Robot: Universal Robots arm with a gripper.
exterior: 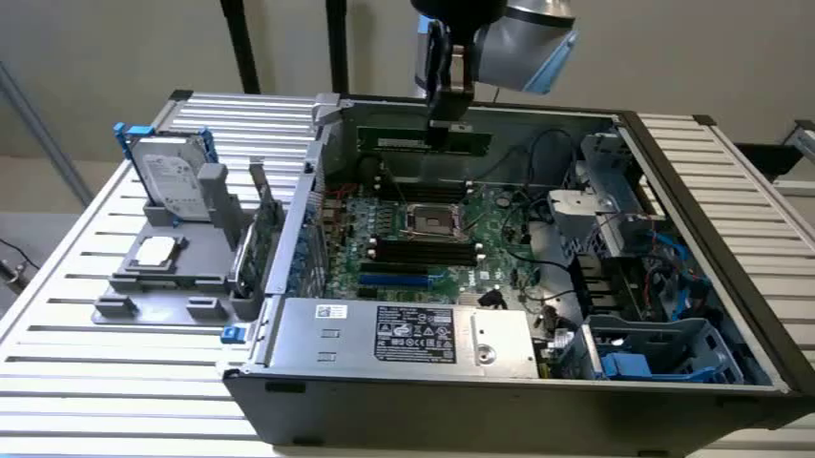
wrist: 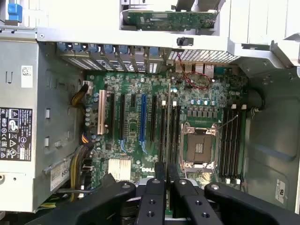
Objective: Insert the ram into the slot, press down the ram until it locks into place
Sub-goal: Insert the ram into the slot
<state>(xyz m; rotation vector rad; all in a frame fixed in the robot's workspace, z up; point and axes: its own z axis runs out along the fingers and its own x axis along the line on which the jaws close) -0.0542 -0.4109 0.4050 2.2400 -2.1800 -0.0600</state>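
My gripper (exterior: 449,122) hangs over the inside of the open computer case, shut on the ram (exterior: 397,142), a long thin green stick held level and well above the motherboard. In the wrist view the ram (wrist: 168,117) shows edge-on as a thin line running out from between the black fingers (wrist: 153,187) of my gripper (wrist: 164,172). Below it lie parallel black memory slots (exterior: 414,252) beside the square metal CPU socket (exterior: 430,221). The wrist view shows one group of slots (wrist: 174,131) under the ram's line and another group (wrist: 232,140) on the socket's other side.
The case walls (exterior: 300,215) surround the motherboard. A power supply (exterior: 395,334) fills the near side, and drive cages with cables (exterior: 624,258) sit at the exterior view's right. A blue slot (wrist: 143,122) lies among the expansion slots. A grey holder (exterior: 166,272) with a hard drive and a green card stands outside the case.
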